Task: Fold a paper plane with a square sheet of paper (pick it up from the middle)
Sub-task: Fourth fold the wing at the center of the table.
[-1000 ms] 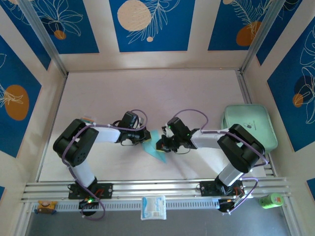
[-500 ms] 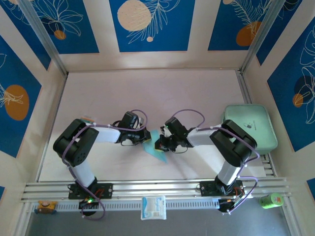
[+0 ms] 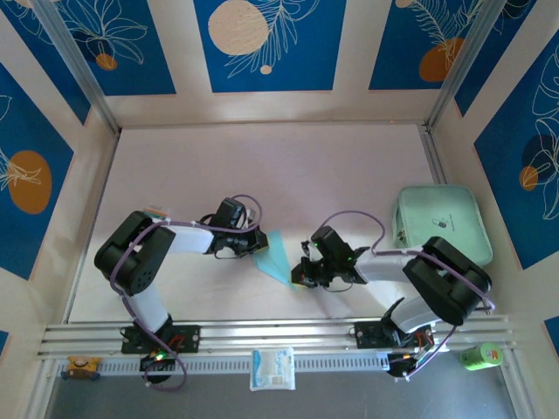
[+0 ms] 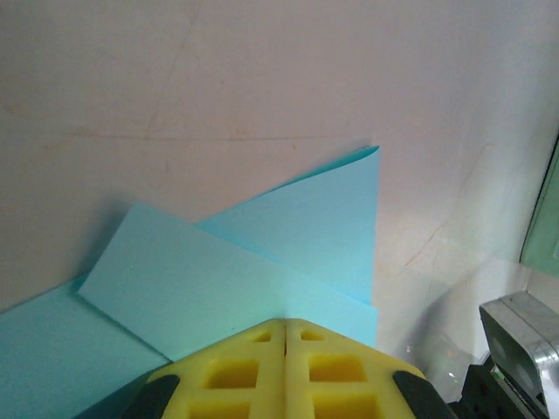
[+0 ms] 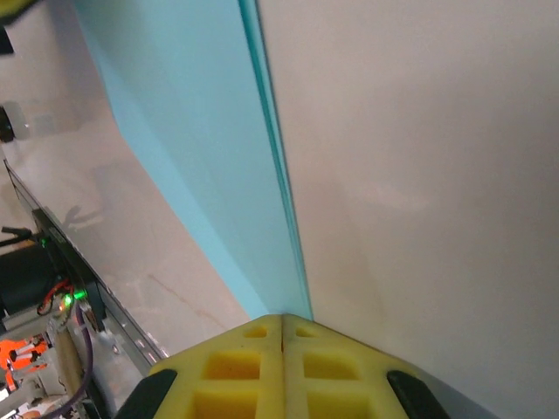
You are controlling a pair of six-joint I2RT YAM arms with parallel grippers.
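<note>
The paper (image 3: 276, 257) lies flat on the table (image 3: 262, 166) between the arms, half folded, its long edge running from the far side down to a near tip. My right gripper (image 3: 300, 278) sits at that tip, jaws pressed together and in line with the edge. The left gripper (image 3: 254, 248) — fingers also closed tight, nothing pinched — bears on the paper's left flank, so I judge left should pin while right runs the crease.

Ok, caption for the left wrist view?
Shut left end effector at the edge of the folded light blue paper on the pale table.
</note>
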